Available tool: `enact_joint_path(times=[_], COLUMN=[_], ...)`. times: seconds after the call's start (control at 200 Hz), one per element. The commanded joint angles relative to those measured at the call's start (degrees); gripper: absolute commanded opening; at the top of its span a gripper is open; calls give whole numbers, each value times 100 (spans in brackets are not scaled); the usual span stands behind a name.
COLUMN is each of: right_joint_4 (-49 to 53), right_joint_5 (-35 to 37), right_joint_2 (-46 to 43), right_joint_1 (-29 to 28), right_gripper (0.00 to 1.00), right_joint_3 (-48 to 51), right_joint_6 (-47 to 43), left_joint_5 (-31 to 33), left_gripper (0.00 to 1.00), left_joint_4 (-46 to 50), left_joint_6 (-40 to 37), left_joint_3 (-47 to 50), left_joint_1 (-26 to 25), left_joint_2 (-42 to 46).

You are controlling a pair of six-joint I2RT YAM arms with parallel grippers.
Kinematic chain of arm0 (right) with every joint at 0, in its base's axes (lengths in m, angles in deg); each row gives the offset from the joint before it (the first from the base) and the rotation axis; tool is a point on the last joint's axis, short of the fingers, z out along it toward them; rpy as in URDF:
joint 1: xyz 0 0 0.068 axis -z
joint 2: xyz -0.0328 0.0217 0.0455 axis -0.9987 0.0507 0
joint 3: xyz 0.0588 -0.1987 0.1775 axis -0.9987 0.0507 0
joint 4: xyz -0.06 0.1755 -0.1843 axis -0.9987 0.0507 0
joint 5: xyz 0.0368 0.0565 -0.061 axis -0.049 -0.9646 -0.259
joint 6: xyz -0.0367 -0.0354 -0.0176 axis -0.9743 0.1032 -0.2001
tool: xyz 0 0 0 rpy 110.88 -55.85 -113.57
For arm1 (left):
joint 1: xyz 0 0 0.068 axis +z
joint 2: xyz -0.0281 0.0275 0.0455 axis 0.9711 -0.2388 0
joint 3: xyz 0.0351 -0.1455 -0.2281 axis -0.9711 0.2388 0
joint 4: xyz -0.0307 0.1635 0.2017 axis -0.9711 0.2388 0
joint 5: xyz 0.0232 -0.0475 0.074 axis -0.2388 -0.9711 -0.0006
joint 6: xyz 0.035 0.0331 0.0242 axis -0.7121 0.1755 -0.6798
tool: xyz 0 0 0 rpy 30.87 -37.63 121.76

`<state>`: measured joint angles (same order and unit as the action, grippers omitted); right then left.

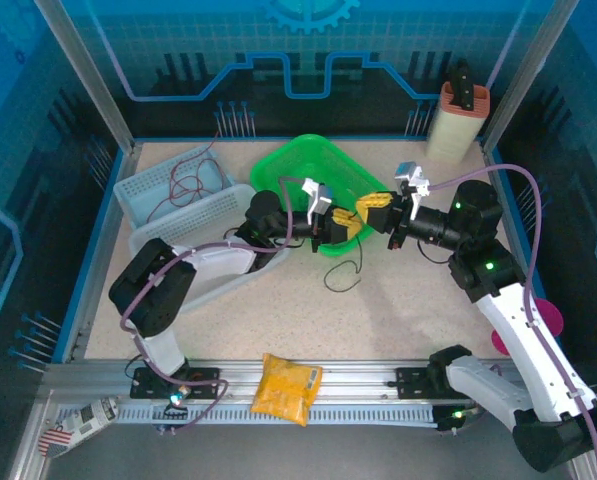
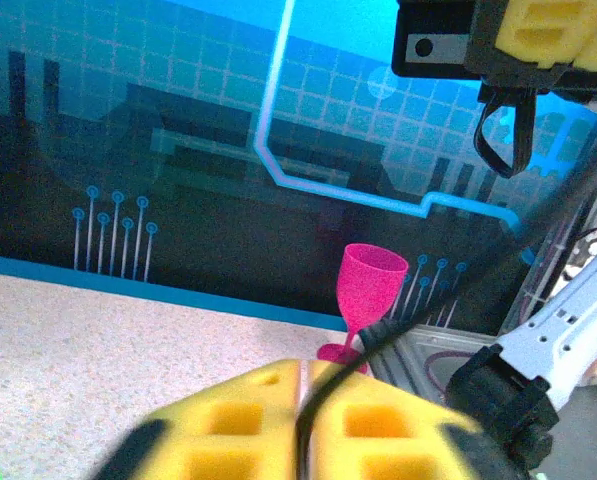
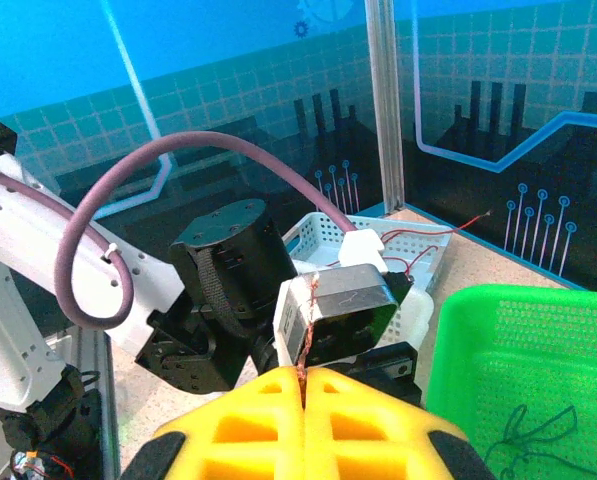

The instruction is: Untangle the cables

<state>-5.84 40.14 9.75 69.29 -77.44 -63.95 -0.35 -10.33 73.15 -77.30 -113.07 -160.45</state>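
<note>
My left gripper (image 1: 344, 226) hangs over the front rim of the green basket (image 1: 296, 160). In the left wrist view its yellow fingers (image 2: 238, 420) are shut on a black cable (image 2: 378, 335) that runs up and to the right. My right gripper (image 1: 374, 205) faces it, tip to tip. It is shut (image 3: 303, 400) on a thin brown cable (image 3: 305, 330) that rises from between the pads. A black cable loop (image 1: 344, 276) dangles down to the table under both grippers. A dark green cable (image 3: 526, 440) lies inside the green basket (image 3: 538, 340). Red cables (image 1: 183, 186) lie in the lilac basket (image 1: 138, 190).
Two pale baskets (image 1: 218, 210) stand at the left, beside the left arm. A pink goblet (image 2: 370, 285) stands at the right table edge. A beige container (image 1: 458, 122) is at the back right. A yellow packet (image 1: 286, 388) rests on the front rail.
</note>
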Motion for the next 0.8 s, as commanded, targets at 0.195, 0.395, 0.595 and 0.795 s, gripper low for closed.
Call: enact_joint_path(times=[0.195,0.395,0.595,0.795], right_joint_4=[209,895,1457,2365], right_joint_5=[234,1140,759,1198], right_joint_2=[-98,-91,-372,-590], right_joint_1=[100,332,1077,1448], right_gripper=[94,100,100,100], right_joint_3=[-228,-350,-104,86], right_joint_6=[-49,321,575,431], left_joint_5=[-135,182,1986,3574], left_gripper=[0,0,0,0], left_joint_4=[-34,626,3647,5262], left_joint_6=[-173,-447,-943,-1343], left_joint_3=[-145,-212,-802,-1312], left_joint_1=[-31,-29,-37,-36], left_joint_2=[210,532,1434,2393])
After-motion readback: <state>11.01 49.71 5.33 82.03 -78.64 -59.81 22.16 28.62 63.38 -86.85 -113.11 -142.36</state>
